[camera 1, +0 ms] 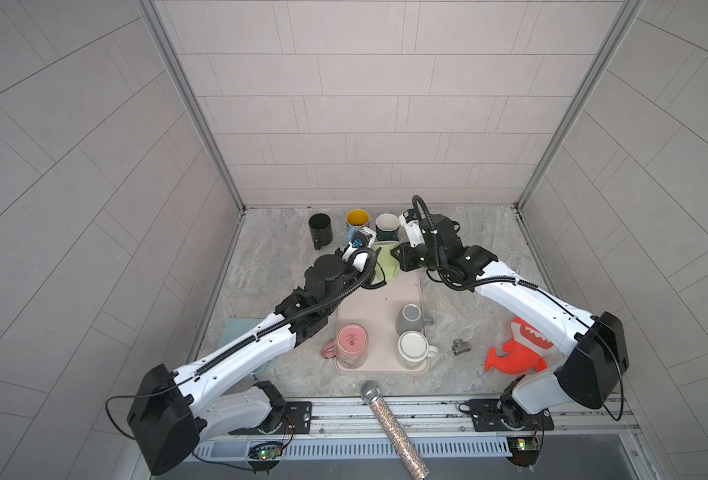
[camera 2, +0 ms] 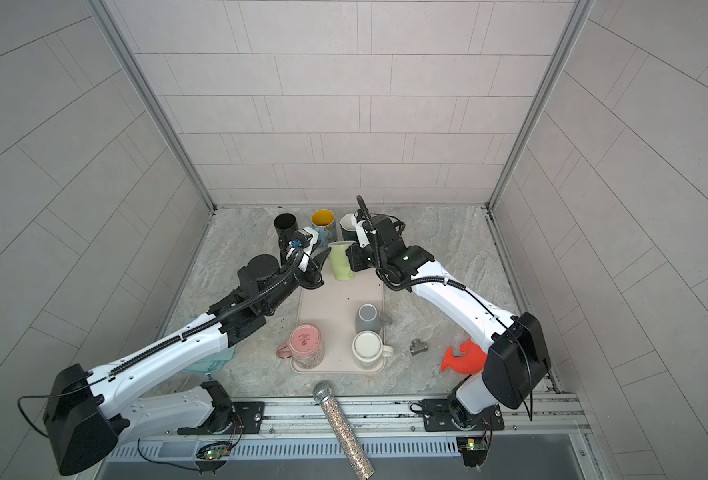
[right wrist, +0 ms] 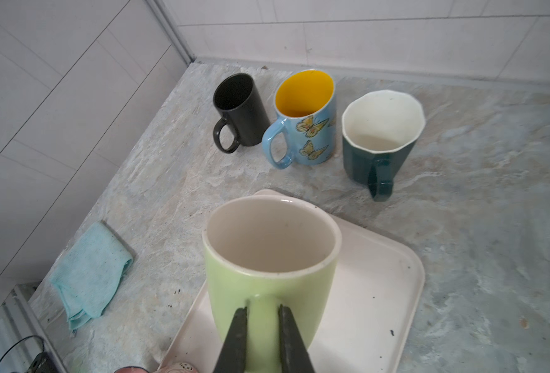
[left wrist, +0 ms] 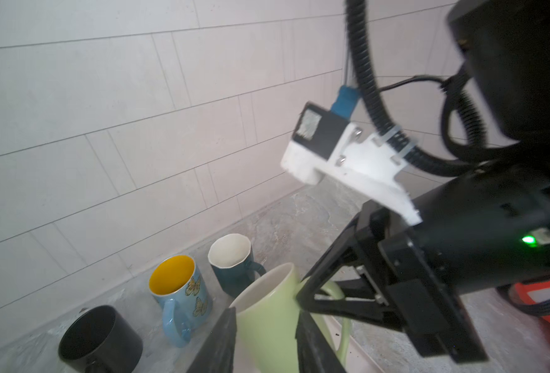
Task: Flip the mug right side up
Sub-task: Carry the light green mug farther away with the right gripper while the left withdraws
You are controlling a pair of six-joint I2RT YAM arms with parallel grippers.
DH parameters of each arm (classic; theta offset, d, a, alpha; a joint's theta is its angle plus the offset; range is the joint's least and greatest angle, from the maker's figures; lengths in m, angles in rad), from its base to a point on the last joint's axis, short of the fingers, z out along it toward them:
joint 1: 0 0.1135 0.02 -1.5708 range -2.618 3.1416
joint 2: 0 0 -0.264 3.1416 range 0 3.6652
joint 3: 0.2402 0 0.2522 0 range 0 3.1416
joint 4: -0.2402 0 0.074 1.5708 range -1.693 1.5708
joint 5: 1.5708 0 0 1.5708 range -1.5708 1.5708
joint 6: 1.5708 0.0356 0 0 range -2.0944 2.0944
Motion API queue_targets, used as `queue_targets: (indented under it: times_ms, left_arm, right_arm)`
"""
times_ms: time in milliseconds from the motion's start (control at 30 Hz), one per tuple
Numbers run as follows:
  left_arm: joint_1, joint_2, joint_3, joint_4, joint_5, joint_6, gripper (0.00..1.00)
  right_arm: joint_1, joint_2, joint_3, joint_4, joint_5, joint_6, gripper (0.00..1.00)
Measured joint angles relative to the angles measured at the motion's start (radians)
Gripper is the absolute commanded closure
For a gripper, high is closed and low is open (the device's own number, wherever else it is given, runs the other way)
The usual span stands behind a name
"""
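We see the green mug (right wrist: pixel 260 281) held tilted, its mouth leaning toward the back wall, at the far end of the pale tray (right wrist: pixel 380 274), which lies on the table (right wrist: pixel 170 181). The right tool (right wrist: pixel 263 310) is clamped on the mug's handle, one finger on each side, and reaches in from the mug's right in both top views. The left tool (left wrist: pixel 265 310) has its jaws apart and straddles the mug's body from the opposite side. In the left wrist view its fingers sit just beside the wall, and we cannot quite tell whether either pad touches it.

Beyond the tray, near the back wall, a black mug (right wrist: pixel 239 109), a blue butterfly mug (right wrist: pixel 312 129) and a dark teal mug (right wrist: pixel 377 158) stand upright in a row, apart from the green one. At the near end of the tray a pink mug (camera 1: pixel 352 345) and a white mug (camera 1: pixel 412 349) rest bottom up. A folded teal cloth (right wrist: pixel 89 268) lies on the table to the left of the tray.
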Motion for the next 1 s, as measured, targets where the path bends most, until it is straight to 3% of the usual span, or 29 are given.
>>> queue_targets:
  times_ms: [167, 367, 500, 767, 1000]
  left_arm:
    - [0.069, 0.060, 0.142, -0.136, -0.027, -0.111, 0.63]
    - [0.258, 0.102, 0.186, -0.229, 0.137, -0.316, 0.60]
    - [0.333, 0.142, 0.217, -0.299, 0.267, -0.412, 0.59]
    - [0.422, 0.235, 0.285, -0.355, 0.519, -0.555, 0.60]
    - [0.471, 0.264, 0.283, -0.348, 0.624, -0.622, 0.60]
  right_arm:
    - [-0.049, -0.047, -0.026, 0.000, 0.094, -0.050, 1.00]
    - [-0.108, -0.072, -0.079, 0.034, 0.177, -0.114, 1.00]
    - [-0.140, -0.071, -0.122, 0.080, 0.223, -0.152, 1.00]
    - [-0.197, -0.002, -0.241, 0.358, 0.262, -0.188, 1.00]
    - [-0.216, 0.159, -0.310, 0.668, 0.250, -0.194, 1.00]
